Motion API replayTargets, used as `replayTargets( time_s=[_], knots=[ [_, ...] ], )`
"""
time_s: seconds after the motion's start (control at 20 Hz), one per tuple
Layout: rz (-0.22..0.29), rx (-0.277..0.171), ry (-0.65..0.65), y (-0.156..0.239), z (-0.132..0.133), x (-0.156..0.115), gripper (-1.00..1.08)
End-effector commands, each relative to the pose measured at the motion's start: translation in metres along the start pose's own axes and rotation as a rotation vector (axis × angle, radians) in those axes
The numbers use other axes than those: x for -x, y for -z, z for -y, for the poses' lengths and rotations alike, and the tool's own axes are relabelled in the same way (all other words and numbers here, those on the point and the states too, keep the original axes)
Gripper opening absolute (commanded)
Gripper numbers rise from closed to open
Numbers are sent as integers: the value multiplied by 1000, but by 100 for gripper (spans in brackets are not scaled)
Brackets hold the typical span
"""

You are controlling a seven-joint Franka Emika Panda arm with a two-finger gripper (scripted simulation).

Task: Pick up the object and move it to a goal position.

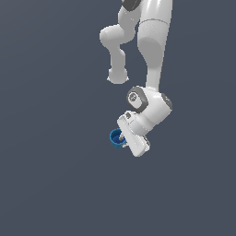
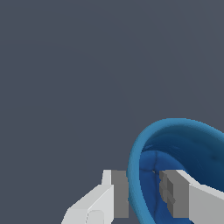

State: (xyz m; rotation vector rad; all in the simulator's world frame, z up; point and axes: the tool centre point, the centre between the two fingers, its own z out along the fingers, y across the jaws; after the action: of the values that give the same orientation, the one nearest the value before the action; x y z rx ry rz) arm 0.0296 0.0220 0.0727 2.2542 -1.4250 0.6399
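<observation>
Filling the upper middle of the exterior view, the white arm (image 1: 152,50) descends from beyond the top edge, so its base and shoulder are cut off; a second elbow-like segment hangs beside it toward the exterior view's left. Below the wrist joint, the gripper (image 1: 122,138) tilts down toward the exterior view's left, its fingertips largely lost against the small blue cup (image 1: 116,138) that sits at its tip. The plain grey floor (image 1: 50,184) gives no shadow or edge, so whether the cup rests on it or is lifted cannot be told. In the wrist view the cup (image 2: 144,153) is cropped by the frame, showing only part of its lighter rim and darker interior. One grey finger pad (image 2: 120,194) lies just outside the cup wall and the other finger (image 2: 175,192) sits inside the cup, so the jaws straddle one side of the rim, closed to a narrow gap with the wall between them. Contact at the inner pad is hard to confirm, as the finger bases run off the frame.
</observation>
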Motion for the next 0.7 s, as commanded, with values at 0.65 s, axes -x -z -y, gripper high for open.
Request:
replayTargets(
  time_s=[0.65],
  knots=[
    [5, -1, -1, 34, -41, -52, -100]
  ],
)
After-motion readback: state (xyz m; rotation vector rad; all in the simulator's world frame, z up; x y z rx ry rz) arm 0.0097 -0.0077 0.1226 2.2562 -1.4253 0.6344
